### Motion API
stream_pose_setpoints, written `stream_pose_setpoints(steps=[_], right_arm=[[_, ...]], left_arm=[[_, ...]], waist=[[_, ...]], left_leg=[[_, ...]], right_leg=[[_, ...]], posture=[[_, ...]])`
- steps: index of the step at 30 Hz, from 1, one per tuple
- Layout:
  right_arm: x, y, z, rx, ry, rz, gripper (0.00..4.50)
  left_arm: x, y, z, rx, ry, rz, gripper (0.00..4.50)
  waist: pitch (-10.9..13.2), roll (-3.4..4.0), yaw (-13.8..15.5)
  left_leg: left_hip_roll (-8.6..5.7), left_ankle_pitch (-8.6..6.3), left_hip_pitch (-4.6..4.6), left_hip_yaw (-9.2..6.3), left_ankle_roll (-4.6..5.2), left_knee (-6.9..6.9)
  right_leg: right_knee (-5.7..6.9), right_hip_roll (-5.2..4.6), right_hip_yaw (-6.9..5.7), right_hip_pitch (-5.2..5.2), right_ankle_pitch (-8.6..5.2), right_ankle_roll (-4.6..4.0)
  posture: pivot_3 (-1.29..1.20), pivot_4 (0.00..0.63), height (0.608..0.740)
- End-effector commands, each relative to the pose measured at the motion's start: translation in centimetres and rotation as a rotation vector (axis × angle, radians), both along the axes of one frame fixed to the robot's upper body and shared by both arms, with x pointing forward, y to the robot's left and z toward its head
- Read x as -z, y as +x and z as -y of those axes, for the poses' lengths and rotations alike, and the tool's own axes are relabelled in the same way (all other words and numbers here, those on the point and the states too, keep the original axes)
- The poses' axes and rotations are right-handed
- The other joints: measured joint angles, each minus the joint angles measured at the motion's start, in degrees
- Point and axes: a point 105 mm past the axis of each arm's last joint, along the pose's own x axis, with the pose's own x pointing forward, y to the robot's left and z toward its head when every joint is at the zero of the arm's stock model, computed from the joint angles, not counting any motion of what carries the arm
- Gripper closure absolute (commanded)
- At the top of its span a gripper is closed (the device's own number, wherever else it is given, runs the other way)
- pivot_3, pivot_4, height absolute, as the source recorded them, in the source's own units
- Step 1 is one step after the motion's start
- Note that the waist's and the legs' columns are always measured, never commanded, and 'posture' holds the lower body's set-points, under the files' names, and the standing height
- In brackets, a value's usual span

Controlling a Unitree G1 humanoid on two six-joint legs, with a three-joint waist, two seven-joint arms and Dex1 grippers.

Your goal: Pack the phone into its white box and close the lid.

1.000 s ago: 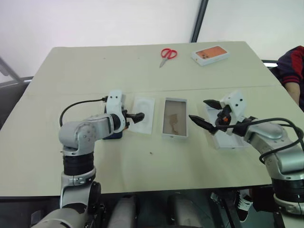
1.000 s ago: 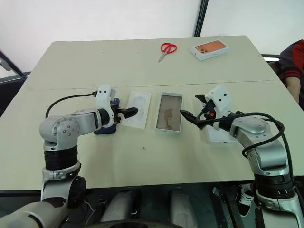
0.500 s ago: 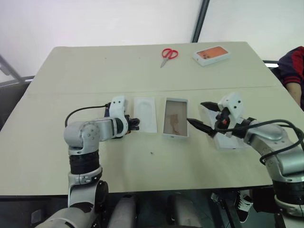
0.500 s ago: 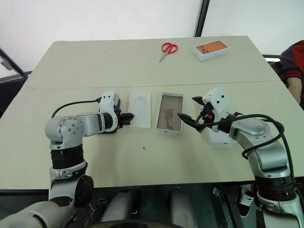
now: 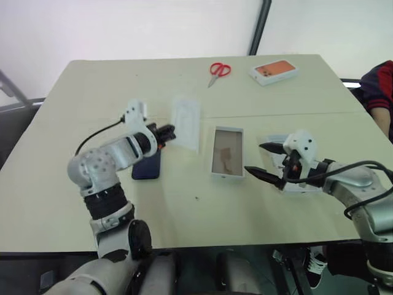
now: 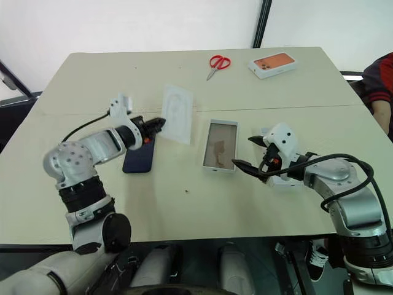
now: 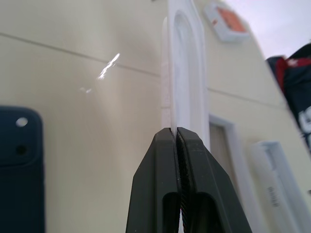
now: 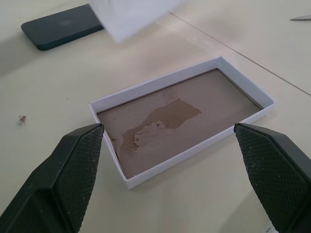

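Head stereo pair: high, facing forward and down over the whole desk; both eyes share one scene.
Left wrist: close, level along its pinched claw, past a white insert.
Right wrist: close above the white box.
Shared: white box, the phone, insert.

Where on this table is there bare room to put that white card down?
The widest bare stretch is the front of the table, nearer than the phone and the open box. The far left, beside the scissors, is bare too. The middle row is crowded: phone, box, and lid under the right tool.
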Motion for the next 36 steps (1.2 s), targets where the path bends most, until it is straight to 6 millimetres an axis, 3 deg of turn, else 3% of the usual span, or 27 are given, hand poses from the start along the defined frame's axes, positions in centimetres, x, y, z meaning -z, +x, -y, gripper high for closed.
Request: stream_pose_setpoints(steps=[1,4,8,12,27,28,31,36], right_arm=[[-1.2,0.2,1.0,0.028,-0.019,0.056,0.00],[-1.2,0.3,1.5,0.044,-0.028,0.063,0.00],[-1.3,0.3,1.9,0.057,-0.035,0.068,0.00],[-1.3,0.0,2.0,0.064,-0.034,0.067,0.00],[-0.9,0.3,1.2,0.056,-0.015,0.066,0.00],[-0.9,0.2,1.1,0.054,-0.014,0.065,0.00],[-0.9,0.2,1.0,0.052,-0.012,0.065,0.00],[-1.1,0.2,0.5,0.045,-0.008,0.073,0.00]], left_arm=[[-1.1,-0.7,2.7,0.110,-0.091,0.006,4.48],[-0.3,-1.7,6.3,0.213,-0.097,-0.056,4.48],[1.6,-2.6,9.4,0.277,-0.060,-0.152,4.48],[2.9,-3.0,10.7,0.282,-0.027,-0.197,4.48],[4.1,-2.8,13.2,0.394,-0.055,-0.253,4.48],[4.2,-2.7,13.2,0.398,-0.055,-0.256,4.02],[4.4,-2.8,13.2,0.410,-0.060,-0.259,3.22],[3.3,-2.6,11.8,0.405,-0.109,-0.211,0.79]], waist=[[0.0,-0.01,0.1],[0.0,-0.07,0.6],[0.0,-0.06,0.6],[0.0,-0.07,0.8],[0.0,-0.07,1.0],[0.0,-0.07,1.0],[0.0,-0.07,1.0],[0.0,-0.07,0.9]], left_leg=[[0.00,0.00,0.00,-0.01,0.00,0.03],[-0.03,-0.01,-0.01,-0.02,0.01,0.12],[-0.06,-0.01,0.03,-0.01,0.01,0.12],[-0.05,-0.01,0.02,-0.01,-0.01,0.12],[-0.10,0.12,0.02,-0.01,-0.23,0.13],[-0.10,0.12,0.02,-0.01,-0.23,0.13],[-0.10,0.12,0.02,-0.01,-0.23,0.13],[-0.09,0.12,0.02,-0.01,-0.23,0.13]], right_leg=[[0.00,0.00,-0.01,0.01,0.00,0.00],[-0.02,-0.01,-0.03,0.09,0.00,0.01],[0.00,0.04,0.00,0.09,0.00,0.01],[-0.01,0.02,0.00,0.09,0.00,0.01],[-0.03,0.00,-0.01,0.11,0.00,0.01],[-0.03,0.00,-0.01,0.11,0.00,0.01],[-0.03,-0.01,-0.01,0.11,0.00,0.01],[-0.03,-0.01,-0.01,0.11,0.00,0.01]], posture=[[0.00,0.150,0.740],[0.00,0.150,0.740],[0.00,0.150,0.740],[0.00,0.150,0.740],[0.00,0.150,0.740],[0.00,0.150,0.740],[0.00,0.150,0.740],[0.00,0.150,0.740]])
